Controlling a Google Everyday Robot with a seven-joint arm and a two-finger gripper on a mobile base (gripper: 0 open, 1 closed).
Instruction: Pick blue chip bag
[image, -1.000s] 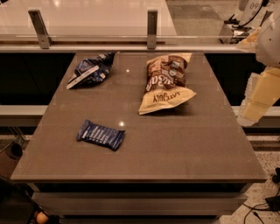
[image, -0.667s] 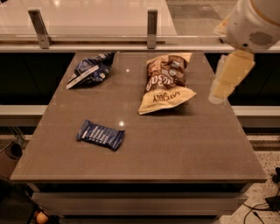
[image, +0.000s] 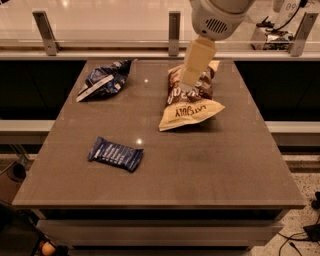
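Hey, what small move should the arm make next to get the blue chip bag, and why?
Probably shift the gripper sideways toward the left of the view. It hangs above the tan-and-brown bag, while the blue chip bag lies apart from it near the table's far-left corner, untouched. The flat blue packet nearer the front is not the target.

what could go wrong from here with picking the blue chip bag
1. The gripper hangs over the tan bag, not the blue chip bag at the back left; descending here would likely hit the wrong bag.
2. The blue packet near the front is similar in colour and might be mistaken for the target.
3. The blue chip bag lies close to the table edge; a nudge might push it off.
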